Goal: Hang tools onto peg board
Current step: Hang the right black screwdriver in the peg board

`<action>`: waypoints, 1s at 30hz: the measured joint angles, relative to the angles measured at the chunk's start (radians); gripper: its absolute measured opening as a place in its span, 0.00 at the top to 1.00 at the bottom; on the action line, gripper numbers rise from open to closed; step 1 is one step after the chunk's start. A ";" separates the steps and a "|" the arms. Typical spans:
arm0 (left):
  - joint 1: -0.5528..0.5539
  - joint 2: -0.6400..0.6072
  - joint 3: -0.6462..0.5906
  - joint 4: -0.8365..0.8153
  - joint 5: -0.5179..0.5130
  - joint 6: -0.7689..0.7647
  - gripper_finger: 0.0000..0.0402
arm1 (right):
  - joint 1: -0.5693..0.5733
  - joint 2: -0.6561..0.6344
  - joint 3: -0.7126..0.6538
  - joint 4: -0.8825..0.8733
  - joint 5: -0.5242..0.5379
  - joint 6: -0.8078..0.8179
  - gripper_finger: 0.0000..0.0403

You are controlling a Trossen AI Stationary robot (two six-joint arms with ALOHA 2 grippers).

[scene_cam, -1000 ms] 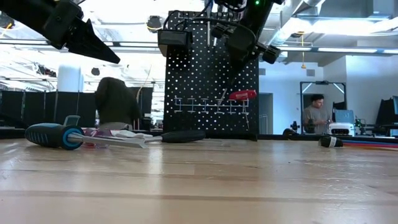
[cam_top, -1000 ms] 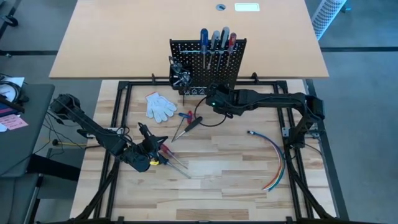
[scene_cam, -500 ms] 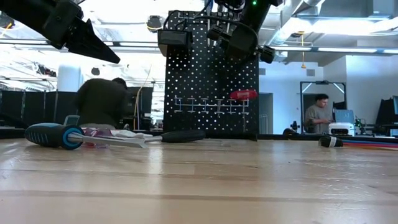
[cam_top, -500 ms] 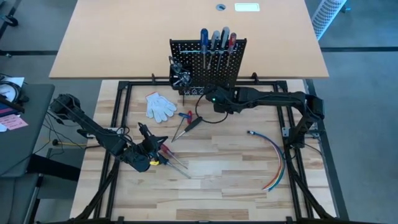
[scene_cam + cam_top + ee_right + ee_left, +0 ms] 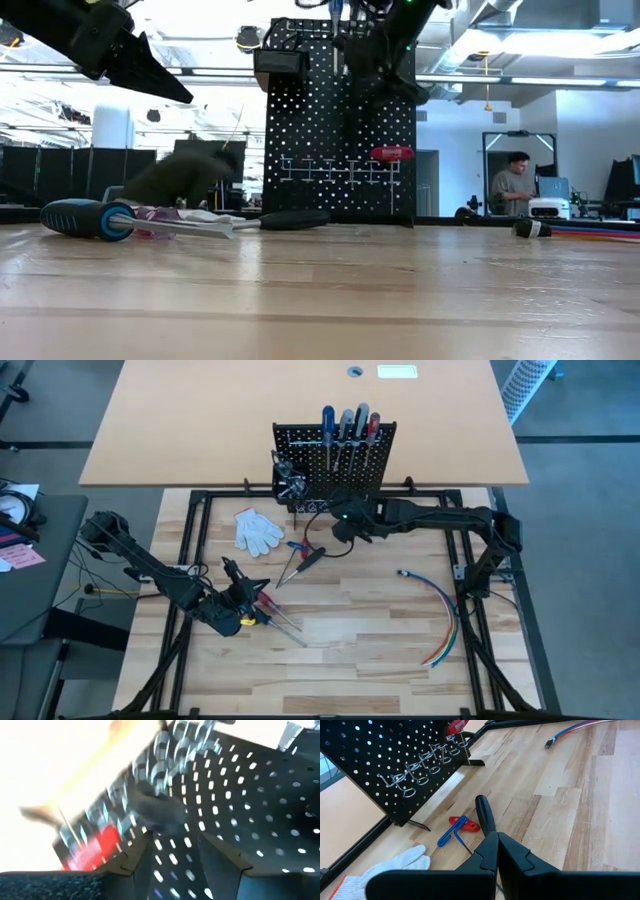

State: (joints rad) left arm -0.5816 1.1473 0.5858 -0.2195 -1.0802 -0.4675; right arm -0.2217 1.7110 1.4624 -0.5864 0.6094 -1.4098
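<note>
The black peg board (image 5: 335,465) stands upright at the table's far edge. Blue, grey and red screwdriver handles (image 5: 347,422) stick up along its top. A red-handled tool (image 5: 392,153) sits in its row of wire hooks. My right gripper (image 5: 175,840) is open close in front of the board, above that row, and holds nothing. A black-handled screwdriver (image 5: 485,815) and red and blue keys (image 5: 457,827) lie flat on the table. My left gripper (image 5: 496,851) is shut in the air at the near left, above more screwdrivers (image 5: 272,612).
White gloves (image 5: 258,530) lie left of the board. A bundle of coloured wires (image 5: 440,610) curves along the right side. A small black bin (image 5: 288,480) hangs at the board's left edge. People show in the room beyond the table. Bare wood lies in the middle and near right.
My right gripper has rolled about its own line and drawn slightly toward the table's left, away from the red-handled tool, which stays in the hook row. A person behind the table has bent down.
</note>
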 joint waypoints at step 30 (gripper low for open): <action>0.000 0.000 0.000 0.001 0.000 0.000 1.00 | -0.175 -0.039 0.000 0.073 -0.507 0.816 0.75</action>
State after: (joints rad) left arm -0.5819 1.1473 0.5858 -0.2188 -1.0803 -0.4671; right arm -0.3972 1.6722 1.4624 -0.5131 0.1020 -0.5937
